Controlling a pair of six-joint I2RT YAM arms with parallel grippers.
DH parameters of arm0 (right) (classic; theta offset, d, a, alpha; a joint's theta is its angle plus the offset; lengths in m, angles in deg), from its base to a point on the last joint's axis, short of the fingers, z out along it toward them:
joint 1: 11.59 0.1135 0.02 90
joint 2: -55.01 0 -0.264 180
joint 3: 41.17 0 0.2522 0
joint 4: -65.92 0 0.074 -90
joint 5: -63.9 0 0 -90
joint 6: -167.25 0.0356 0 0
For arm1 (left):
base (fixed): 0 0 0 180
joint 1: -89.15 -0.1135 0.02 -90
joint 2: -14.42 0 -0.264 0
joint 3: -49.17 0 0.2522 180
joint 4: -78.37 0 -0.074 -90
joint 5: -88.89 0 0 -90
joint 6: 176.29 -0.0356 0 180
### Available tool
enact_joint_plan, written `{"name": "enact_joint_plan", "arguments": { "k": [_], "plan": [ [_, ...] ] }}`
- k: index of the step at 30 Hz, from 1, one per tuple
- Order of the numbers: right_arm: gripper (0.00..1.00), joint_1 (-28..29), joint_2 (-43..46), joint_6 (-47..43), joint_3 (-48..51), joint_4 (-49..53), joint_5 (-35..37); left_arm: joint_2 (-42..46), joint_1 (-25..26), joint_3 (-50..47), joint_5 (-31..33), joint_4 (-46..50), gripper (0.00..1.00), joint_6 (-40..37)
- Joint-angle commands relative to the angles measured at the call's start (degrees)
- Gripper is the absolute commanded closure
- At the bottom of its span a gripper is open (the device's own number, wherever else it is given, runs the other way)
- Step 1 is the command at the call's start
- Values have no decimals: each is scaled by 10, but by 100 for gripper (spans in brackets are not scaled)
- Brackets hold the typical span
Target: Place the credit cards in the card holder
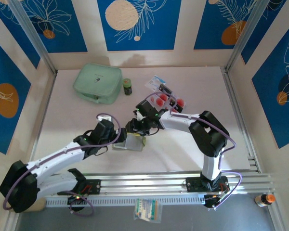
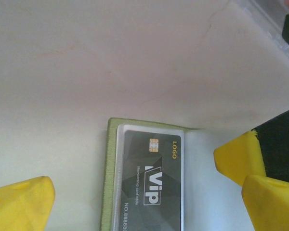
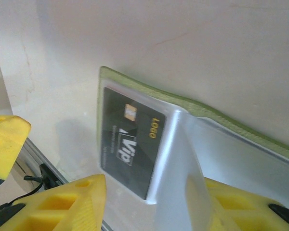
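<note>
The card holder (image 2: 106, 183), black VIP card (image 2: 149, 183) inside, lies between the wide-spread left end effector (image 1: 120, 139) fingers. The right end effector (image 3: 154, 197) straddles its clear sleeve (image 3: 178, 159); I cannot tell whether it grips.

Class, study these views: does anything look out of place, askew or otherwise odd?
One clear sleeve of the card holder stands lifted at an angle instead of lying flat, beside the black card. A printed packet also lies beyond the front rail.

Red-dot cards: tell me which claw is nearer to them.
Right. The right claw is at the holder, on the near-left of the cards; the left claw is at the holder's other side, even further left.
</note>
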Motion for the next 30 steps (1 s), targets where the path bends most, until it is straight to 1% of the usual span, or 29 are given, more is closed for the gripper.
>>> {"name": "enact_joint_plan", "arguments": {
  "k": [1,6,15,23,30],
  "plan": [
    [52,11,0,4,-35,24,-4,31,-6,5,19,25,0,4],
    [52,17,-44,12,-74,24,-1,56,-9,0,23,35,0,4],
    [52,27,-119,15,-144,37,-5,64,-14,-11,23,35,0,5],
    [52,24,-113,16,-136,33,-7,47,-14,-23,10,18,0,5],
    [52,18,-105,17,-137,28,-15,-17,-15,-33,-8,-24,0,0]
  ]
}}
